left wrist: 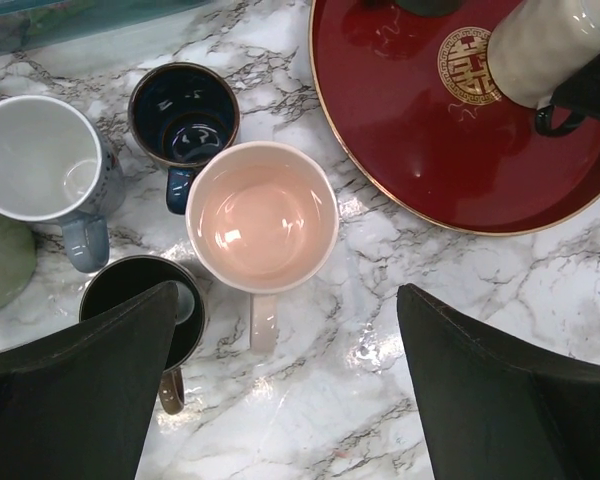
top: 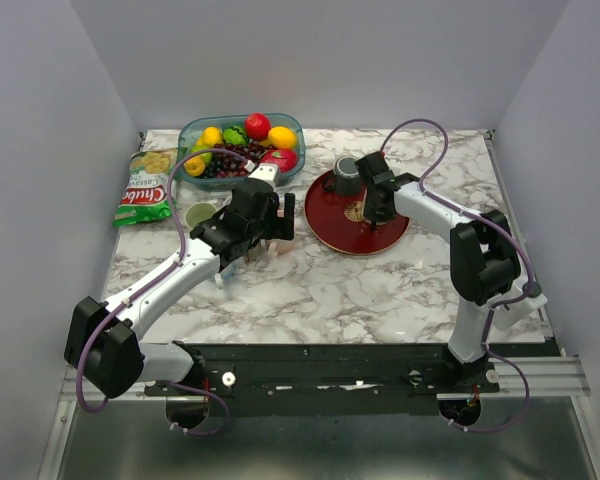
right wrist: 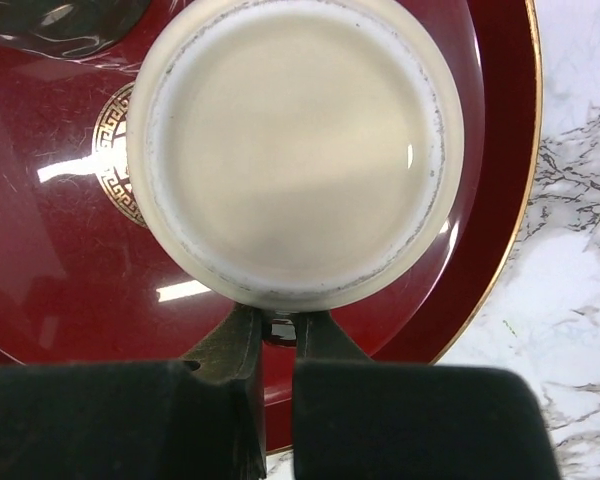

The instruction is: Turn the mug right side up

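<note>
A cream mug [right wrist: 295, 150] is bottom up over the red plate [right wrist: 500, 200]. My right gripper [right wrist: 278, 325] is shut on its handle, just below the mug's body. The same mug shows in the left wrist view [left wrist: 545, 45], its side leaning. In the top view my right gripper [top: 372, 200] covers it above the plate [top: 330, 215]. I cannot tell if the mug touches the plate. A dark mug [top: 347, 175] stands at the plate's far edge. My left gripper [left wrist: 288, 300] is open and empty above several upright mugs, left of the plate.
Under my left gripper stand a pink mug [left wrist: 262, 215], a navy mug [left wrist: 183, 113], a white mug [left wrist: 35, 155] and a black mug [left wrist: 130, 300]. A fruit container [top: 240, 145] and a chips bag [top: 145, 188] lie at the back left.
</note>
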Action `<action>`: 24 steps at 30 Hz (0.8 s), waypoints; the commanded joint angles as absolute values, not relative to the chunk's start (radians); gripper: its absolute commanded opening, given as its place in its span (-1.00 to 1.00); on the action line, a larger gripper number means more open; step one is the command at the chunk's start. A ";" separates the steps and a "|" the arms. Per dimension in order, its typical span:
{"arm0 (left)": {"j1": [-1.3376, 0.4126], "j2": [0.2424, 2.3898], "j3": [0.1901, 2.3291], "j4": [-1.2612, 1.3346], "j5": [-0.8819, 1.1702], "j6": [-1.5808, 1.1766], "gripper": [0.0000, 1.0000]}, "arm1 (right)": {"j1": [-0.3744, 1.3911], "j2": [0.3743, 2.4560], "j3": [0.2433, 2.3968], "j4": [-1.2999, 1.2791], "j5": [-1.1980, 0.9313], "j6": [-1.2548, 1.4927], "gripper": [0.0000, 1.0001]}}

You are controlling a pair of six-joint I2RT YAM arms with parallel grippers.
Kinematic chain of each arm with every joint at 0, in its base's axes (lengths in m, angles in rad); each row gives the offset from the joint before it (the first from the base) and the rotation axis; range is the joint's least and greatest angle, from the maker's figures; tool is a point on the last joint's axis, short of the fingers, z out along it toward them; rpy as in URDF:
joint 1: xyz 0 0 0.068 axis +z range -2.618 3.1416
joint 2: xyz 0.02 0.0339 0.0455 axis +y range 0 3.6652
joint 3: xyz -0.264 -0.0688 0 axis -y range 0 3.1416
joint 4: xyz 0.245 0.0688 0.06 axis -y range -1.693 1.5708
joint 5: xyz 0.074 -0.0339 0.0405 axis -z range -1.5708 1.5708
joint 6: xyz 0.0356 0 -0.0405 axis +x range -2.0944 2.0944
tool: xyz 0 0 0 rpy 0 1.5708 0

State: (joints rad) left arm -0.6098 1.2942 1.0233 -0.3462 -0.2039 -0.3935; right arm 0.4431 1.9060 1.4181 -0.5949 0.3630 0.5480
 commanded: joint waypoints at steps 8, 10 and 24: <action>-0.591 1.241 1.051 -0.291 -0.114 -0.379 0.97 | 0.440 1.701 1.462 -0.540 0.318 0.505 -0.99; -0.580 1.236 1.078 -0.290 -0.088 -0.379 0.98 | 0.440 1.646 1.476 -0.531 0.254 0.499 -0.99; -0.506 1.173 1.206 0.059 0.426 -0.504 0.98 | 0.442 1.394 1.609 -0.123 -0.277 0.526 -0.99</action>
